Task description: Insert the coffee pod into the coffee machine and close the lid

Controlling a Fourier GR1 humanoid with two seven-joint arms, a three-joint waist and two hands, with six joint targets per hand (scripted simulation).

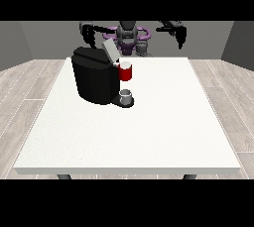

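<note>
I see the white table (149,137) carrying the coffee machine (94,80) at its ten o'clock, lid (109,51) tilted up, presumably ready for loading. A red thing at the machine (126,72) sits above a grey thing (126,95), maybe the pod. Both hands (88,32) (180,35) hang raised near twelve o'clock, grasping nothing; whether they are clenched I cannot tell.

Table (149,137) top matt white, smooth; coffee machine (94,80) body black, faintly glossy plastic; floor (22,87) pale wood-look planks, matt
</note>
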